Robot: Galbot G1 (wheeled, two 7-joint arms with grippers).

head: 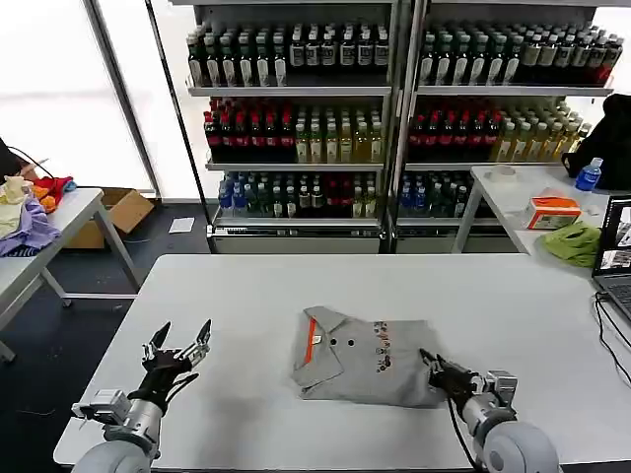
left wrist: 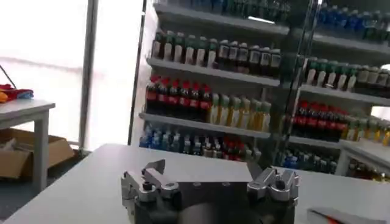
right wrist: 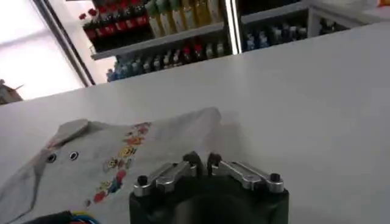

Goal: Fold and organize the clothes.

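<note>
Drink shelves (head: 394,108) line the far wall behind a white table (head: 246,286). Mid-table lies the polo (head: 367,367), folded into a grey block, orange-lined collar on the left, chest print facing up. The right gripper (head: 434,367) sits at its right near edge, fingers drawn nearly together; whether they pinch any cloth is hard to say from here. The left gripper (head: 179,340) hovers over bare table to the left, spread wide, holding nothing. The polo looks light, limp and likely to unfold, so take it by the folded edges, both sides at once.
</note>
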